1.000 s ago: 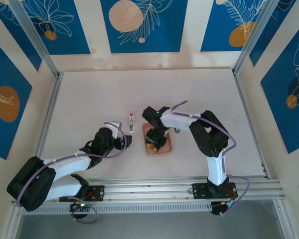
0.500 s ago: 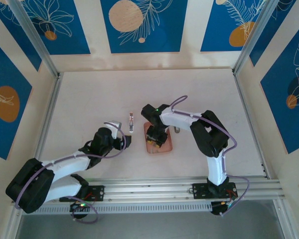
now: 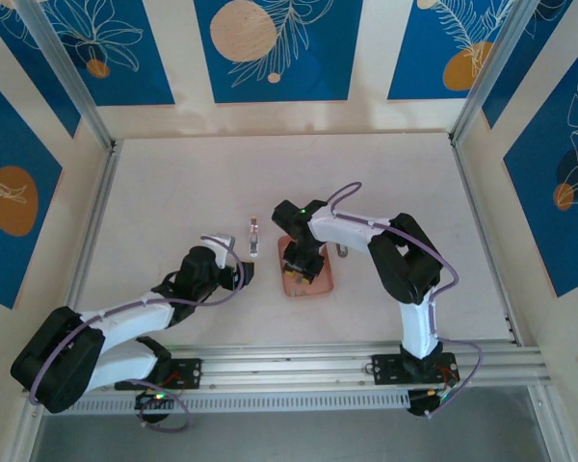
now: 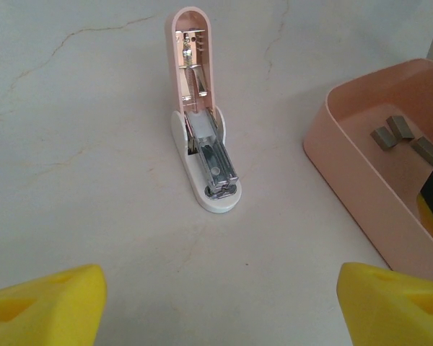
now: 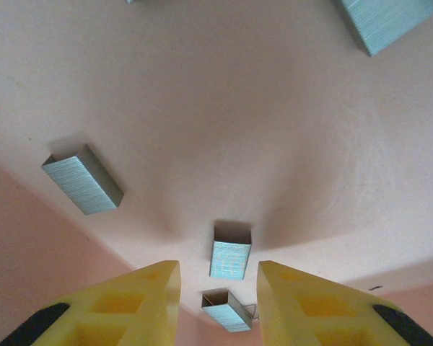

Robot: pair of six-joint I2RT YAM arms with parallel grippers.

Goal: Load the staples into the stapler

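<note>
Pick-up stage, apparently: right gripper (image 5: 213,285), part-open, straddles one of the staples (image 5: 231,259) in the tray (image 4: 361,187); next, close squarely. Left gripper (image 4: 218,288) open, empty.

Open stapler (image 4: 209,162) nr staples (image 5: 230,259) in tray (image 4: 353,173)

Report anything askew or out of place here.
Nothing damaged or spilled. The staples lie scattered at mixed angles in the tray; the stapler lies open, top swung up.

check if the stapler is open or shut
Open: the stapler has its pink lid swung up from the white base, leaving the metal staple channel exposed.
</note>
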